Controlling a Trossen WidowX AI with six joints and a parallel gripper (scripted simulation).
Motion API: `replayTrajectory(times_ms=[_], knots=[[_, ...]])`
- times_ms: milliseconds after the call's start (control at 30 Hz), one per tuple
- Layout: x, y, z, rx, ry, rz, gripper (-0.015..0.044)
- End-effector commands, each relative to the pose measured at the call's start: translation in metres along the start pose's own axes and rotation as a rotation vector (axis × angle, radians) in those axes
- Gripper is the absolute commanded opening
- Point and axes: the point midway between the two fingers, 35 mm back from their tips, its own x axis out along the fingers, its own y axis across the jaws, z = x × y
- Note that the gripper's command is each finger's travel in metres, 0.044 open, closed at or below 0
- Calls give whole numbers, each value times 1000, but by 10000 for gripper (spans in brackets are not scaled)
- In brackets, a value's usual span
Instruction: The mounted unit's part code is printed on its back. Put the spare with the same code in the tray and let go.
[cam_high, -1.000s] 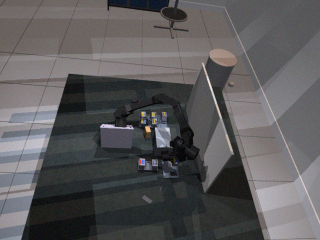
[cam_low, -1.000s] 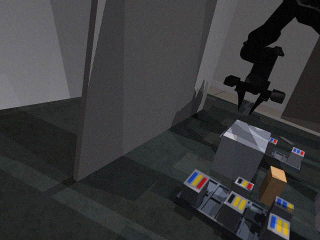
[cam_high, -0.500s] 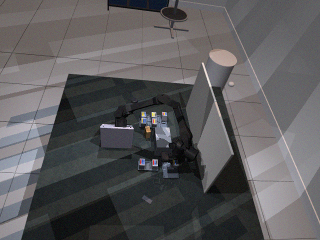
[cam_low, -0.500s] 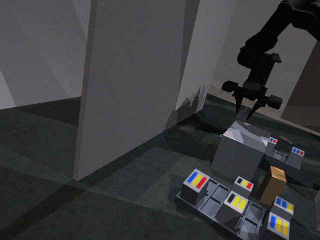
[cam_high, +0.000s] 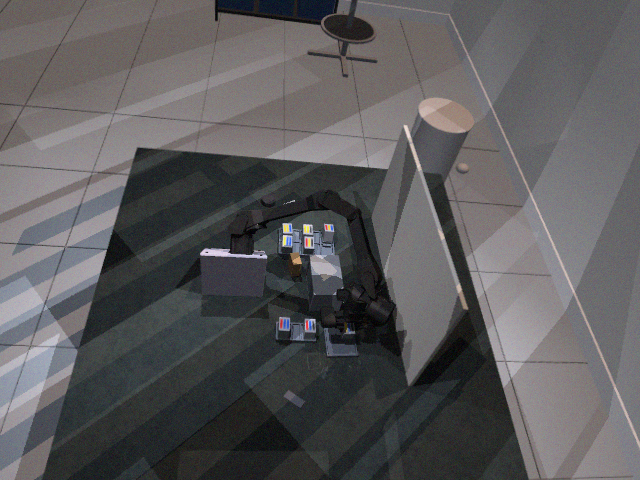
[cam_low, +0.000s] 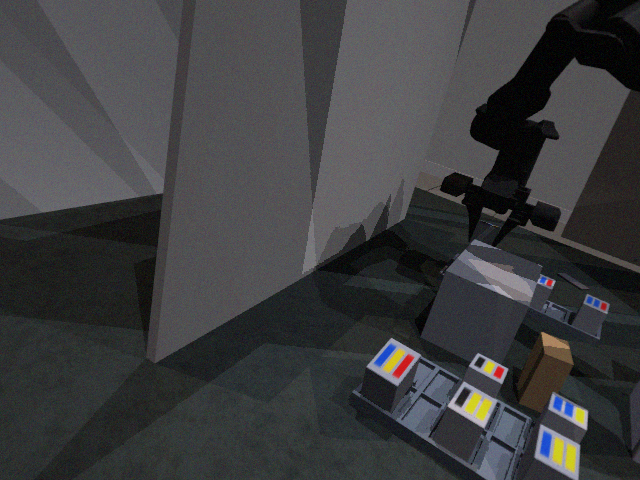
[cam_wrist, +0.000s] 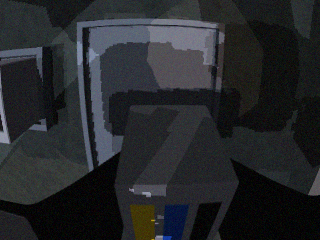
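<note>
My gripper (cam_low: 484, 238) (cam_wrist: 167, 158) is shut on a dark grey spare (cam_high: 349, 328) (cam_wrist: 172, 145), whose end label shows yellow, blue and black stripes in the wrist view. The spare is upright over the tray (cam_high: 341, 349) (cam_wrist: 185, 36), at the part nearer the grey box in the top view; its exact height above the tray floor is unclear. Fingertips are partly hidden in the top view. The large grey box (cam_high: 325, 281) (cam_low: 470, 315) and an orange-brown block (cam_high: 295, 264) (cam_low: 545, 372) stand nearby; neither shows a code here, and I cannot tell which is the mounted unit.
A rack (cam_high: 296, 246) (cam_low: 423, 413) holds several striped spares. A smaller rack (cam_high: 296, 338) beside the tray holds two more, with one spare (cam_wrist: 20, 100) at the wrist view's left. A tall pale panel (cam_high: 423, 268) (cam_low: 237, 180) stands close to the arm. A pale block (cam_high: 232, 276) is by the arm's base.
</note>
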Motion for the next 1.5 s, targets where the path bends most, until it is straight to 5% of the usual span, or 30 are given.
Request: replayTrajectory(times_ms=[0,1067,1467], knots=[[10,5,1,15,-13,5,0],[38,10,5,14,-19,6,0],[35,7,4,3,-10,5,315]])
